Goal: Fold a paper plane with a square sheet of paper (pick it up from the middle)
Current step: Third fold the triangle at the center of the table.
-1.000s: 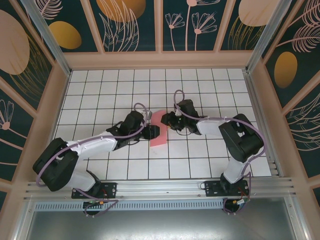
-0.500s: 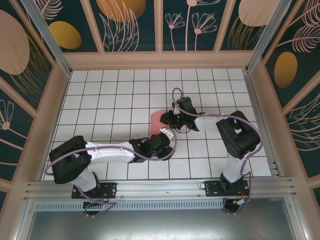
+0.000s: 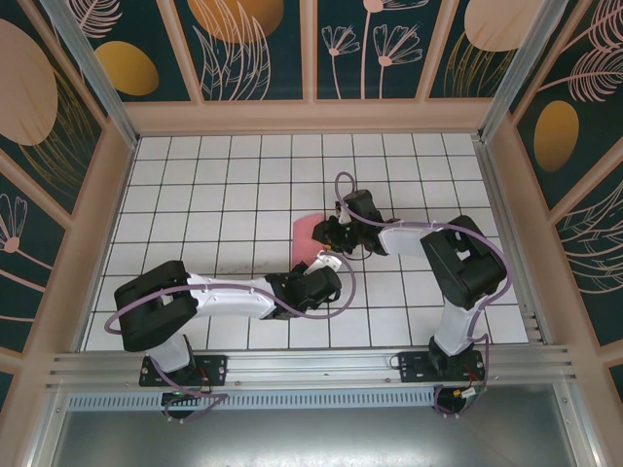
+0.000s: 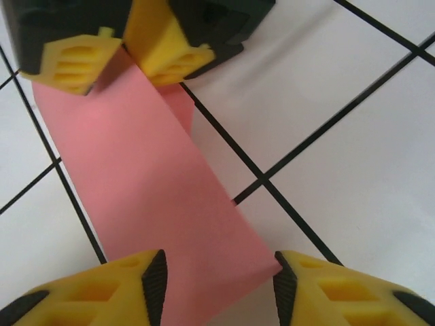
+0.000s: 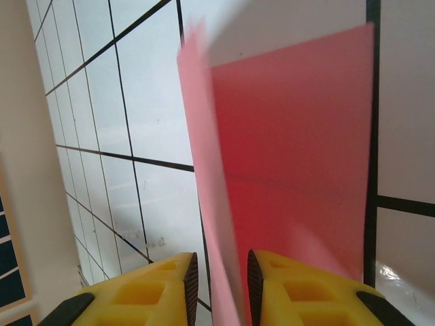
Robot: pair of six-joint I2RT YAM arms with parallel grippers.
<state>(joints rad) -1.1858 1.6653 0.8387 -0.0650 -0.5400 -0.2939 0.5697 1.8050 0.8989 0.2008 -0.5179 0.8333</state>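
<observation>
square sheet of paper (image 3: 305, 233) was near the middle of the gridded table (image 3: 195, 195), already doubled into a long strip. its right edge was inside the right gripper (image 3: 328, 233), whose fingers were part open with the pink layers between them in the right wrist view (image 5: 217, 272).

a second before, the left gripper (image 3: 323, 265) sat at the strip's left edge. it had since swung round to the near end, where its jaws stood apart astride the paper (image 4: 214, 278). whether the pads pressed the edges i could not tell. judged from this, it was lining up on the free end for the next crease.

count: one sheet, two grippers, no finished plane.
</observation>
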